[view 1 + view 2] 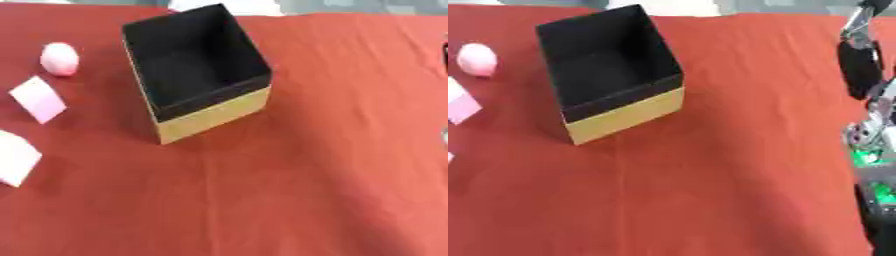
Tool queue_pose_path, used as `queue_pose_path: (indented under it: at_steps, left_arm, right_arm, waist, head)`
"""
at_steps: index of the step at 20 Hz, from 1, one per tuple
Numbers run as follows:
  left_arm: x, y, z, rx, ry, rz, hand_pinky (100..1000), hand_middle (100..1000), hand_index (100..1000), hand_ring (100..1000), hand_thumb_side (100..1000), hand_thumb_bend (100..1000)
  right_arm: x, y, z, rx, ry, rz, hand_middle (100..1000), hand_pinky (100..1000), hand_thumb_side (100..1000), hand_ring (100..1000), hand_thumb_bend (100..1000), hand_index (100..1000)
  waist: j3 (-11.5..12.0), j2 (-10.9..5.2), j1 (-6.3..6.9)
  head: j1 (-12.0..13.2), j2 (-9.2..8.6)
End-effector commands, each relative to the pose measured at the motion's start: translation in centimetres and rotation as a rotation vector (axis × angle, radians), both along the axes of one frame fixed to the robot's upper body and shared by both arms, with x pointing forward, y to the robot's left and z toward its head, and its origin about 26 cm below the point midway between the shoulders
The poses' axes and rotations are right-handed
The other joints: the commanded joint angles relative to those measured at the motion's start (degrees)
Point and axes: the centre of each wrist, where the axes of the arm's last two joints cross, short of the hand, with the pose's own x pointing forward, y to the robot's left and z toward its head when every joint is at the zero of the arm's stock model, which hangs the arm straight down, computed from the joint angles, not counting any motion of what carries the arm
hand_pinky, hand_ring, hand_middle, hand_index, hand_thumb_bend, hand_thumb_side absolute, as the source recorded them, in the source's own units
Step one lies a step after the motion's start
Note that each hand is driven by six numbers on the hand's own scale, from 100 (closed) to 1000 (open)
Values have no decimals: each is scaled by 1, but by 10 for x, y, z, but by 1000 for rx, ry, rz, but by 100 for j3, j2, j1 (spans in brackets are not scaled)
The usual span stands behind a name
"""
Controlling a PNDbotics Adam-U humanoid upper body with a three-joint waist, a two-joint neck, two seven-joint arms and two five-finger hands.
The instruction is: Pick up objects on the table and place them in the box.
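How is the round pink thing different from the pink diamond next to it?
The pink ball is round and plump, while the pink diamond is a thick block with sharp corners. The pink ball sits farther back on the red tablecloth, while the pink diamond lies nearer the front. The pink ball looks a deeper pink than the paler pink diamond. Both are left of the box, outside it.

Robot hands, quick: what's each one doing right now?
Left hand: not in view.
Right hand: at the right edge, blurred; open or shut cannot be told, and it seems to hold nothing.
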Motion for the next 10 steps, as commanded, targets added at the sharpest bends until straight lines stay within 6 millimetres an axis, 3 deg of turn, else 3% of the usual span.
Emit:
queue_pose_path:
  at_steps: [1, 10]
  left_arm:
    - [-5, 4, 14, 119, -38, 20, 522, 836, 725, 623, 593, 100]
    - [-7, 9, 18, 689, -96, 83, 578, 857, 817, 662, 469, 100]
  right_arm:
    - [-2, -1, 8, -9, -30, -5, 783, 813, 707, 757, 100, 885]
    - [-2, -1, 7, -9, -28, -5, 782, 813, 707, 757, 100, 885]
  waist:
    - [8, -84, 26]
    - [31, -90, 33]
  head:
    - [-14, -7]
    - [117, 52]
